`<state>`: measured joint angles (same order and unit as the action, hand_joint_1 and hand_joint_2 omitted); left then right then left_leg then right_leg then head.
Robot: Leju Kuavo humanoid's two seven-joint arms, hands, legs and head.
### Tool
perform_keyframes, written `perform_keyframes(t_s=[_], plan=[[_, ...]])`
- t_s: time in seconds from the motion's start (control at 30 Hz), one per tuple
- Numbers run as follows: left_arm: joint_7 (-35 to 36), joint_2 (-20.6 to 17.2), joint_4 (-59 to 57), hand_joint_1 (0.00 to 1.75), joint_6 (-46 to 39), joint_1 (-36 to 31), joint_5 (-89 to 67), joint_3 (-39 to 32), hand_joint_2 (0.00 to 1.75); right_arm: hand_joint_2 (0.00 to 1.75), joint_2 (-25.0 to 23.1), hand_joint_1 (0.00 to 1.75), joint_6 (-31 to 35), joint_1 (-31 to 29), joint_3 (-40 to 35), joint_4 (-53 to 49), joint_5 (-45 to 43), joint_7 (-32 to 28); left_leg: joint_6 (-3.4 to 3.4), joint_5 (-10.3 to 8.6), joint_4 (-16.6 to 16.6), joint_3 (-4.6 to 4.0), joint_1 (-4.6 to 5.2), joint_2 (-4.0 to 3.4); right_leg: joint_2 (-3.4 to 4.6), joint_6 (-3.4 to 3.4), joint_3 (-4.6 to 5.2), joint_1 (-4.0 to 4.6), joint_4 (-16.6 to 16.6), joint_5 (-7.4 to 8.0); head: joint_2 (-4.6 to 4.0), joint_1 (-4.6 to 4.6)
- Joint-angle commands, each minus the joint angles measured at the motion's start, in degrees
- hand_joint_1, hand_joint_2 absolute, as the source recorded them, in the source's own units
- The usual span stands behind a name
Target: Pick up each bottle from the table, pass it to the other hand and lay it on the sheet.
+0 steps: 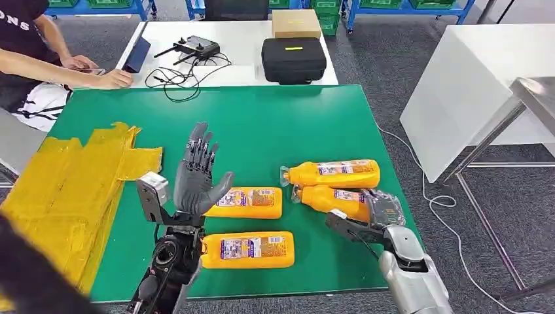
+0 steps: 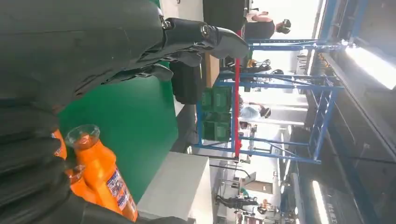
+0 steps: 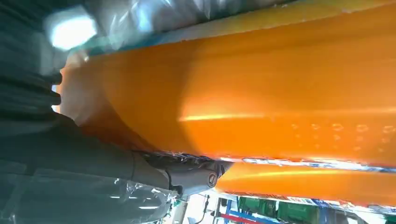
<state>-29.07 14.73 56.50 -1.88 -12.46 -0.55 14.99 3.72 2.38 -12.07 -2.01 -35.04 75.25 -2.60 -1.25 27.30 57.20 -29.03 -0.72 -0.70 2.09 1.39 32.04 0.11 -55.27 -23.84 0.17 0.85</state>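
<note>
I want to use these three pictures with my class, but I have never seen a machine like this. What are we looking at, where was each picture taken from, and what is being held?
This is a humanoid robot with two arms. The wide picture looks down from its head; the others come from cameras at its wrists, so they appear turned. On the green table lie four orange bottles and, at the robot's left, a yellow sheet. The left hand is raised, fingers spread, holding nothing. The right hand is wrapped around one bottle, which looks huge in its wrist picture.
</note>
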Motion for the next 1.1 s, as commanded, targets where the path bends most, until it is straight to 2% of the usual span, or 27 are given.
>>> perform_keyframes(t_s=[0.03, 0.07, 0.13, 0.17, 0.23, 0.27, 0.3, 0.33, 0.37, 0.4, 0.43, 0.5, 0.53, 0.57, 0.67, 0.77, 1.0, 1.1], plan=[[0.36, -1.34, -4.05, 0.00, -0.04, -1.36, 0.09, 0.98, 1.75, 1.75, -1.35, 1.75, -1.76, 3.38, 0.65, 6.59, -0.71, -0.17, 0.00, -0.16, 0.12, -0.57, -0.03, 0.32, -0.39, 0.02, 0.43, 0.03, -0.02, 0.11, 0.00, 0.00], [0.36, -1.34, -4.05, 0.00, -0.04, -1.36, 0.09, 0.98, 1.75, 1.75, -1.35, 1.75, -1.76, 3.38, 0.65, 6.59, -0.71, -0.17, 0.00, -0.27, 0.03, -0.75, 0.00, 0.44, -0.55, 0.02, 0.56, 0.00, 0.07, 0.18, 0.00, 0.02], [0.36, -1.34, -4.05, 0.00, -0.04, -1.36, 0.09, 0.98, 1.75, 1.75, -1.35, 1.75, -1.76, 3.38, 0.65, 6.59, -0.71, -0.17, -0.02, -0.09, 0.10, -0.41, -0.03, 0.28, -0.34, 0.04, 0.29, 0.03, 0.00, 0.04, 0.00, 0.00], [0.36, -1.34, -4.05, 0.00, -0.04, -1.36, 0.09, 0.98, 1.75, 1.75, -1.35, 1.75, -1.76, 3.38, 0.65, 6.59, -0.71, -0.17, -0.01, -0.27, 0.05, -0.85, -0.01, 0.47, -0.58, 0.05, 0.65, 0.01, 0.08, 0.18, 0.00, 0.00], [0.36, -1.34, -4.05, 0.00, -0.04, -1.36, 0.09, 0.98, 1.75, 1.75, -1.35, 1.75, -1.76, 3.38, 0.65, 6.59, -0.71, -0.17, -0.02, -0.06, 0.12, -0.40, -0.03, 0.27, -0.33, 0.05, 0.26, 0.03, -0.01, 0.02, 0.00, 0.02], [0.36, -1.34, -4.05, 0.00, -0.04, -1.36, 0.09, 0.98, 1.75, 1.75, -1.35, 1.75, -1.76, 3.38, 0.65, 6.59, -0.71, -0.17, -0.01, -0.22, 0.05, -0.74, 0.00, 0.44, -0.55, 0.06, 0.55, 0.00, 0.08, 0.13, 0.00, 0.00], [-1.26, -1.66, -1.92, 0.00, -2.27, -0.03, -2.61, 1.42, 1.75, 1.75, -12.92, 1.75, 12.64, 8.41, 15.05, -7.81, -15.11, -14.57, -0.01, -0.15, 0.07, -0.59, -0.03, 0.37, -0.46, 0.06, 0.41, 0.03, 0.07, 0.09, 0.00, 0.00], [-0.58, -2.01, 0.90, 0.00, -2.03, 1.50, -3.61, 1.57, 1.75, 1.75, -15.21, 1.75, 27.29, 7.65, 13.86, -24.78, -36.71, -29.57, -0.01, -0.25, 0.01, -0.79, -0.02, 0.46, -0.57, 0.05, 0.59, 0.02, 0.13, 0.17, 0.00, 0.02], [-0.27, -2.08, 1.67, 0.00, -1.94, 1.87, -3.85, 1.60, 1.75, 1.75, -15.60, 1.75, 26.87, 8.02, 11.99, -28.24, -37.07, -25.96, 0.05, -0.07, 0.10, -0.60, -0.04, -0.12, 0.04, 0.00, 0.60, 0.03, -0.04, 0.13, 0.00, 0.00], [1.04, -2.27, 4.14, 0.00, -1.50, 2.92, -4.57, 1.76, 1.75, 1.75, -15.40, 1.75, 25.99, 8.87, 4.93, -37.96, -34.65, -14.55, 0.07, -0.07, 0.07, -0.63, -0.01, -0.29, 0.19, -0.01, 0.70, 0.00, -0.07, 0.16, 0.00, -0.04], [1.19, -2.30, 4.39, 0.00, -1.29, 2.88, -4.71, 1.81, 1.75, 1.75, -14.99, 1.75, 26.98, 8.74, 3.58, -38.41, -35.38, -14.09, 0.04, -0.14, 0.08, -0.84, 0.01, -0.19, 0.09, 0.01, 0.74, -0.04, -0.08, 0.22, 0.00, -0.06], [1.36, -2.25, 4.42, 0.00, -1.19, 2.73, -4.81, 1.84, 1.75, 1.75, -14.76, 1.75, 27.96, 8.68, 3.14, -37.35, -35.91, -14.41, 0.01, -0.01, 0.10, -0.59, -0.12, -0.08, 0.10, 0.01, 0.43, -0.04, -0.20, 0.02, 0.00, -0.33], [1.40, -2.20, 4.38, 0.00, -1.16, 2.60, -4.83, 1.79, 1.75, 1.75, -14.35, 1.75, 28.50, 8.66, 2.85, -36.71, -36.57, -14.83, 0.07, -0.03, 0.06, -0.89, -0.04, -0.23, 0.24, -0.02, 0.76, -0.13, -0.25, 0.09, 0.00, -0.18], [1.42, -2.20, 4.18, 0.00, -1.07, 2.42, -4.95, 1.93, 1.75, 1.75, -13.94, 1.75, 29.96, 8.69, 2.51, -35.63, -38.31, -17.05, -0.10, -0.28, -0.01, -1.16, 0.03, 0.25, -0.24, -0.02, 0.91, -0.25, -0.25, 0.07, 0.00, -0.04], [1.47, -2.19, 4.38, 0.00, -0.82, 2.20, -5.19, 1.93, 1.75, 1.75, -13.94, 1.75, 31.50, 7.42, 1.66, -33.61, -40.55, -19.98, 0.04, -0.57, -0.01, -1.43, -0.01, 0.77, -0.74, 0.08, 1.19, -0.12, -0.16, 0.07, 0.00, -0.15], [1.70, -2.23, 4.61, 0.00, -0.42, 2.02, -5.46, 2.19, 1.75, 1.75, -14.39, 1.75, 32.70, 6.56, 1.26, -33.48, -41.12, -20.41, 0.04, -0.53, 0.01, -1.74, -0.01, 0.65, -0.57, 0.07, 1.48, -0.15, -0.28, 0.12, 0.00, -0.13], [2.11, -2.26, 4.42, 0.00, 0.31, 1.56, -5.77, 2.73, 1.75, 1.75, -14.37, 1.75, 33.54, 5.58, 0.87, -33.16, -42.11, -20.87, 0.03, -0.55, -0.05, -1.94, 0.03, 0.82, -0.84, 0.08, 1.65, -0.18, -0.23, 0.09, 0.00, -0.11], [3.01, -2.02, 3.65, 0.00, 5.45, 0.12, -4.01, 4.14, 1.75, 1.75, -14.30, 1.75, 33.60, 1.77, -0.88, -27.89, -42.48, -21.17, 0.03, -0.57, -0.06, -1.98, 0.05, 0.83, -0.86, 0.08, 1.69, -0.19, -0.23, 0.09, 0.00, -0.11]])
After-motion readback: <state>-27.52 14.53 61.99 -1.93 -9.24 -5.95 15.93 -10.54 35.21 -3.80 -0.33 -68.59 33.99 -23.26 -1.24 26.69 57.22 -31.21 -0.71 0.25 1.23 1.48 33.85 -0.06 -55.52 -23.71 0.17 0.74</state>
